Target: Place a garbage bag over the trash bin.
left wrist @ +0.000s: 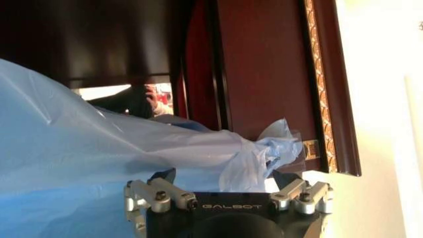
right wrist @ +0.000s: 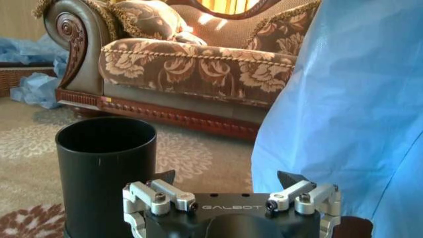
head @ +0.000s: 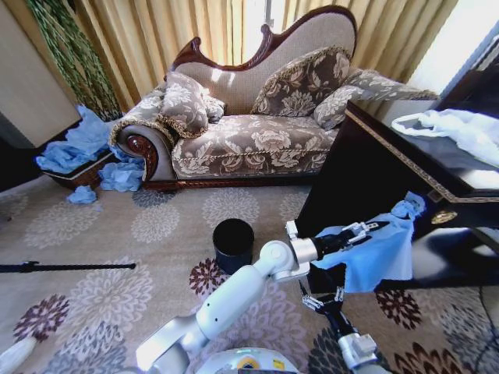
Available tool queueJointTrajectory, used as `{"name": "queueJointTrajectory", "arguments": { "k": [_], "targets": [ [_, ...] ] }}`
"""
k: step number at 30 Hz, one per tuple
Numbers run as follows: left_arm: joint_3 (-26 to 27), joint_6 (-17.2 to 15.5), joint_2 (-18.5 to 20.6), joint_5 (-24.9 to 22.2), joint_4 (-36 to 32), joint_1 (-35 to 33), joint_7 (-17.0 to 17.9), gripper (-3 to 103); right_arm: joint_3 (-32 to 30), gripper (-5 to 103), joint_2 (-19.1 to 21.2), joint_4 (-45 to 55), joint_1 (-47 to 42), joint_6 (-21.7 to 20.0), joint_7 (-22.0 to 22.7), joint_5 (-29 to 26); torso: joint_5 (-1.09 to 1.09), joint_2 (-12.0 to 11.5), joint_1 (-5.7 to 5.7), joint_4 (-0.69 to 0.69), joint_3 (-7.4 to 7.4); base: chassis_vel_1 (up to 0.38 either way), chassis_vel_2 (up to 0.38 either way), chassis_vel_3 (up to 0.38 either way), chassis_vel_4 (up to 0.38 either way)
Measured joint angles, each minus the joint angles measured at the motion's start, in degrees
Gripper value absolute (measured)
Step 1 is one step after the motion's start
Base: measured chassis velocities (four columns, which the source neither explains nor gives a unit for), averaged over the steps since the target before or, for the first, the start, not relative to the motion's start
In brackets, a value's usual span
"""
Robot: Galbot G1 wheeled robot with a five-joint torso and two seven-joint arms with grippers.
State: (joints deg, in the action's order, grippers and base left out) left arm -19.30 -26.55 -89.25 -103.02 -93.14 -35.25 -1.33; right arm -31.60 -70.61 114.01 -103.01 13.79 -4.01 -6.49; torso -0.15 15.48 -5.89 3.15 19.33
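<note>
The trash bin (head: 233, 245) is a small black cylinder standing upright on the patterned carpet in front of the sofa, with its mouth uncovered. The garbage bag (head: 378, 257), thin, light blue and wrinkled, hangs in the air to the right of the bin, against the dark cabinet. It hangs behind my left gripper (head: 378, 227), whose jaws stand apart with the plastic running between them (left wrist: 225, 176). My right gripper (head: 323, 298) is open and empty, just below the bag's lower edge. In the right wrist view the bin (right wrist: 106, 163) is close ahead and the bag (right wrist: 350, 99) hangs beside it.
A dark wooden cabinet (head: 374, 156) stands right behind the bag, with a white plastic bag (head: 460, 128) on top. A floral sofa (head: 249, 117) lines the back. Blue bags (head: 78, 148) are piled by a basket at far left. A black rod (head: 62, 267) lies on the carpet.
</note>
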Motion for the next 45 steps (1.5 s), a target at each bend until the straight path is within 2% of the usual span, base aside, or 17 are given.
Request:
{"name": "queueJointTrajectory", "arguments": {
  "k": [4,7,9,13,15,20,21,25,26,28,33,34,36,38,45],
  "targets": [
    [-0.3,-0.1,-0.1,0.0,0.4,0.2,-0.4,94,0.0,100,0.1,0.0,0.1,-0.1,0.1,-0.1,0.0,0.0,0.0,0.0,0.0,0.0,0.0,0.0,0.0],
    [-0.4,-0.1,-0.5,0.1,0.8,0.4,-0.7,82,0.0,100,0.1,0.0,0.1,-0.1,0.3,-0.1,0.0,0.0,0.0,0.0,0.0,0.0,0.0,0.0,0.0],
    [-0.5,-0.1,-0.5,0.1,0.8,0.4,-0.7,82,0.0,100,0.1,0.0,0.1,-0.1,0.3,-0.1,0.0,0.0,0.0,0.0,0.0,0.0,0.0,0.0,0.0],
    [-0.7,-0.2,-0.1,0.2,0.0,-0.1,-0.7,66,0.0,100,0.1,0.0,0.1,-0.1,0.4,-0.1,-0.01,0.0,0.0,0.0,0.0,0.0,0.0,0.0,0.0],
    [-0.7,-0.2,0.0,0.2,-0.1,-0.2,-0.7,66,0.1,100,0.0,0.0,0.1,-0.1,0.4,0.0,-0.01,0.0,0.0,0.0,0.0,0.0,0.0,0.0,0.0],
    [-0.7,-0.2,0.3,0.4,-0.4,-0.3,-0.7,51,0.2,100,-0.2,-0.1,0.2,-0.1,0.5,0.1,-0.01,0.0,0.0,0.0,0.0,0.0,0.0,0.0,0.0],
    [-0.7,-0.2,0.3,0.4,-0.4,-0.3,-0.7,51,0.2,100,-0.2,-0.1,0.2,-0.1,0.5,0.1,-0.01,0.0,0.0,0.0,0.0,0.0,0.0,0.0,0.0],
    [-0.6,-0.1,0.2,0.4,-0.6,-0.3,-0.6,34,0.2,100,-0.3,-0.1,-0.1,-0.1,0.6,0.3,0.0,0.0,0.0,0.0,0.0,0.0,0.0,0.0,0.0],
    [-0.6,-0.1,0.2,0.4,-0.6,-0.3,-0.6,34,0.2,100,-0.3,-0.1,-0.1,-0.1,0.6,0.3,0.0,0.0,0.0,0.0,0.0,0.0,0.0,0.0,0.0],
    [-0.6,-0.1,0.2,0.5,-1.2,-0.4,-0.6,26,0.2,100,-0.3,0.0,-0.2,-0.1,0.8,0.3,-0.01,0.0,0.0,0.0,0.0,0.0,0.0,0.0,0.0],
    [-0.7,0.0,0.4,0.7,-1.8,-0.5,-0.6,19,0.2,100,-0.5,0.1,-0.3,-0.2,1.1,0.4,-0.01,0.0,0.0,0.0,0.0,0.0,0.0,0.0,0.0],
    [-0.6,0.1,0.6,0.8,-2.2,-0.6,-0.5,11,0.2,100,-0.7,0.1,-0.3,-0.2,1.2,0.6,-0.01,0.0,0.0,0.0,0.0,0.0,0.0,0.0,0.0],
    [-0.6,0.1,0.7,0.8,-2.4,-0.7,-0.5,11,0.2,100,-0.8,0.1,-0.3,-0.2,1.2,0.6,-0.01,0.0,0.0,0.0,0.0,0.0,0.0,0.0,0.0],
    [-0.4,0.3,1.0,0.8,-3.0,-0.9,-0.5,3,0.2,100,-1.0,0.1,-0.3,-0.2,1.2,0.8,0.0,0.0,0.0,0.0,0.0,0.0,0.0,0.0,0.0],
    [0.2,0.6,1.6,1.1,-4.1,-1.7,-0.2,0,0.2,100,-1.1,0.2,-0.5,-0.3,1.3,0.9,-0.01,0.0,0.0,0.0,0.0,0.0,0.0,0.0,0.0]
  ]
}}
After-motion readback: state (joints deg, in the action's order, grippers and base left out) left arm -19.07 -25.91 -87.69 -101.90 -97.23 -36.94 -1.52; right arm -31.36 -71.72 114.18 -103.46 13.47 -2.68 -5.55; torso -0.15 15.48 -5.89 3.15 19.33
